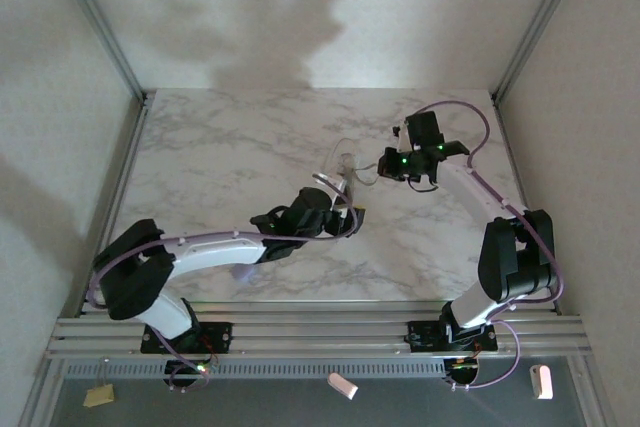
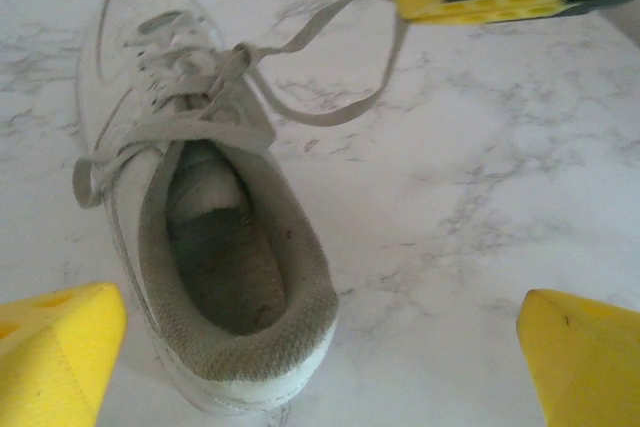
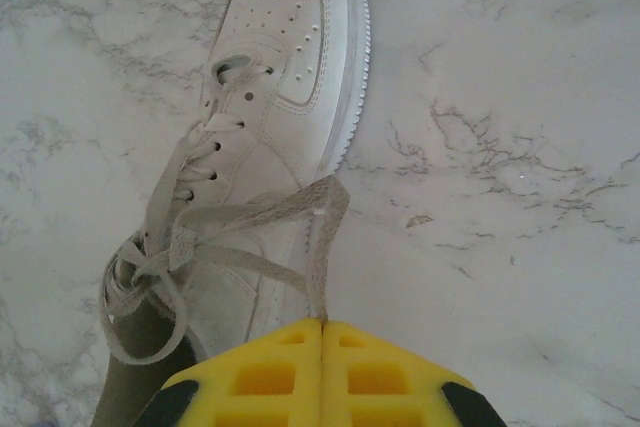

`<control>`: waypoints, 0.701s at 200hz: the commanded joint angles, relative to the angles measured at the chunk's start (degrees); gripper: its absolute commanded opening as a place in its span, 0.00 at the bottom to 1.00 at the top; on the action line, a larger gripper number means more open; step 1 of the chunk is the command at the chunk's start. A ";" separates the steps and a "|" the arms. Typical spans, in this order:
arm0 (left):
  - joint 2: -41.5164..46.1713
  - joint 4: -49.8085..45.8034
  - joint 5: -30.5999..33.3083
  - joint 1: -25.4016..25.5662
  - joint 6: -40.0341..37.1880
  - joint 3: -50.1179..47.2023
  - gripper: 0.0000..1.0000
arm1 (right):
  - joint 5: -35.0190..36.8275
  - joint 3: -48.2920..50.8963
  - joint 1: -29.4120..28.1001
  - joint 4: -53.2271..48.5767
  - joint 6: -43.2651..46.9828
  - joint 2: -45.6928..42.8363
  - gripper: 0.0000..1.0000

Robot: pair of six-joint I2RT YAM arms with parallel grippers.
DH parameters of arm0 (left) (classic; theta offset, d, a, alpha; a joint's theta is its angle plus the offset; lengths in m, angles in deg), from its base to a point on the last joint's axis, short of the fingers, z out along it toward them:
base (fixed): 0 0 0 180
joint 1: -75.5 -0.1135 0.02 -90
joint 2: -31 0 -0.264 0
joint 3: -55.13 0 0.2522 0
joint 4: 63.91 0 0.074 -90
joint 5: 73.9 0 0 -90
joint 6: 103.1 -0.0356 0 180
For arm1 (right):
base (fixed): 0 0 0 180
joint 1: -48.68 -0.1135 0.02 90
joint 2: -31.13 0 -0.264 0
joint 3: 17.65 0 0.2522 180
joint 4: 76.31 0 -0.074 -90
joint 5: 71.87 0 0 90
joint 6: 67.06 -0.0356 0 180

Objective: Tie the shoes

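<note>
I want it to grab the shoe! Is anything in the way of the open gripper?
No. Nothing visible stands between the left gripper and the sneaker, just bare table. The right gripper pinches a lace off to the side.

Lace (image 2: 330, 122) loop held above tabletop (image 2: 480, 207) rt of sneaker (image 2: 205, 197).

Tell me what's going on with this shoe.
Two robot arms are tying a white sneaker on the marble table. The right pincer is shut on one lace, held out to the shoe's side. The left pincer hangs open above the heel end, holding nothing. A bow with two loops shows.
</note>
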 commanded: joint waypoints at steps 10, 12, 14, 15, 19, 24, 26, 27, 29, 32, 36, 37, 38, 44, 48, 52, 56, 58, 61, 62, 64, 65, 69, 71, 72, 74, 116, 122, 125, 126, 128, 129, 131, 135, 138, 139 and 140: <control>-7.48 -5.22 12.24 0.99 5.09 4.98 1.00 | -0.57 1.47 -0.23 0.78 -0.78 -0.72 0.00; -8.01 -5.71 12.79 0.96 5.27 5.43 1.00 | -0.68 1.51 -0.23 0.75 -0.74 -0.71 0.00; -8.45 -6.27 13.39 0.95 5.40 5.81 1.00 | -0.75 1.50 -0.23 0.74 -0.77 -0.62 0.00; -8.70 -6.56 13.71 0.99 5.47 6.03 1.00 | -0.77 1.50 -0.23 0.74 -0.77 -0.64 0.00; -9.57 -7.74 15.08 1.03 5.80 6.85 0.99 | -0.90 1.55 -0.23 0.66 -0.71 -0.65 0.02; -10.40 -9.48 17.35 1.12 6.53 7.73 1.00 | -0.98 1.55 -0.24 0.56 -0.69 -0.74 0.04; -10.72 -10.09 18.24 1.12 6.84 8.05 1.00 | -1.04 1.53 -0.23 0.49 -0.65 -0.81 0.05; -10.80 -10.49 18.68 1.12 7.02 8.21 1.00 | -1.05 1.56 -0.28 0.45 -0.65 -0.82 0.06; -10.99 -11.11 19.52 1.12 7.27 8.44 1.00 | -0.99 1.57 -0.24 0.46 -0.61 -0.89 0.07; -11.22 -11.89 20.59 1.16 7.69 8.65 1.00 | -1.03 1.65 -0.30 0.47 -0.61 -0.99 0.10; -11.42 -12.72 21.88 1.16 7.95 8.80 1.00 | -1.11 1.82 -0.24 0.47 -0.56 -1.13 0.13; -11.42 -12.90 22.17 1.10 8.01 8.80 1.00 | -1.08 1.87 -0.23 0.47 -0.54 -1.20 0.14; -11.41 -13.08 22.45 1.06 8.05 8.85 1.00 | -1.12 1.90 -0.23 0.47 -0.53 -1.28 0.16; -11.41 -14.14 24.14 0.90 8.48 8.82 1.00 | -0.98 1.93 -0.24 0.47 -0.45 -1.56 0.22; -11.32 -14.92 24.95 0.65 8.78 8.74 1.00 | -0.98 2.01 -0.25 0.41 -0.38 -1.76 0.27; -11.24 -15.44 25.57 0.35 8.95 8.53 1.00 | -0.99 2.15 -0.29 0.43 -0.26 -2.06 0.32; -11.00 -15.84 25.84 -0.09 8.98 8.20 1.00 | -0.87 2.24 -0.24 0.47 -0.25 -2.33 0.36; -10.87 -15.93 25.97 -0.30 8.97 8.02 1.00 | -0.82 2.32 -0.23 0.54 -0.21 -2.46 0.37; -10.75 -16.11 26.10 -0.73 9.04 7.75 1.00 | -0.74 2.43 -0.23 0.60 -0.17 -2.76 0.40; -10.68 -16.18 26.08 -0.82 9.00 7.67 1.00 | -0.72 2.45 -0.23 0.62 -0.21 -2.80 0.40; -10.59 -16.38 26.14 -1.21 9.01 7.49 1.00 | -0.65 2.52 -0.28 0.68 -0.22 -3.01 0.42; -10.56 -16.45 26.19 -1.41 9.03 7.40 1.00 | -0.68 2.58 -0.25 0.75 -0.19 -3.11 0.42; -10.33 -16.74 26.16 -2.11 9.17 6.98 1.00 | -0.59 2.78 -0.23 0.90 -0.25 -3.46 0.45; -10.17 -16.87 26.18 -2.52 9.26 6.75 1.00 | -0.57 2.96 -0.28 1.08 -0.25 -3.66 0.46; -10.09 -16.91 26.21 -2.68 9.33 6.64 1.00 | -0.60 3.02 -0.25 1.17 -0.21 -3.78 0.46; -9.92 -16.98 26.23 -3.06 9.34 6.40 1.00 | -0.62 3.06 -0.24 1.28 -0.29 -4.05 0.47; -4.89 -16.53 25.68 -11.14 7.34 0.79 1.00 | 1.14 6.26 -0.23 3.79 0.25 -9.53 0.48; -4.29 -16.40 25.77 -12.13 6.98 0.20 1.00 | 1.76 6.56 -0.24 3.68 0.40 -9.98 0.48; -3.98 -16.28 25.72 -12.67 6.68 -0.07 1.00 | 1.95 6.65 -0.23 3.57 0.51 -10.09 0.48; -3.87 -16.30 25.67 -12.89 6.68 -0.16 1.00 | 2.02 6.67 -0.23 3.52 0.52 -10.07 0.48; -3.75 -16.19 25.55 -13.33 6.43 -0.29 1.00 | 2.30 6.68 -0.23 3.47 0.53 -10.11 0.48; -3.62 -16.18 25.46 -13.57 6.38 -0.35 1.00 | 2.38 6.68 -0.23 3.42 0.54 -10.13 0.48; -3.53 -16.03 25.30 -14.02 6.23 -0.51 1.00 | 2.48 6.68 -0.28 3.27 0.65 -10.12 0.48; -3.29 -15.79 24.90 -14.84 5.94 -0.79 1.00 | 2.81 6.72 -0.24 3.07 0.76 -10.07 0.48; -3.17 -15.46 24.54 -15.74 5.64 -0.97 1.00 | 2.96 6.73 -0.23 3.04 0.86 -9.99 0.48; -3.07 -15.37 24.38 -16.01 5.54 -1.05 1.00 | 2.97 6.79 -0.23 3.03 0.88 -10.03 0.48; -3.07 -15.24 24.21 -16.19 5.41 -1.09 1.00 | 3.06 6.78 -0.23 3.02 0.88 -10.04 0.48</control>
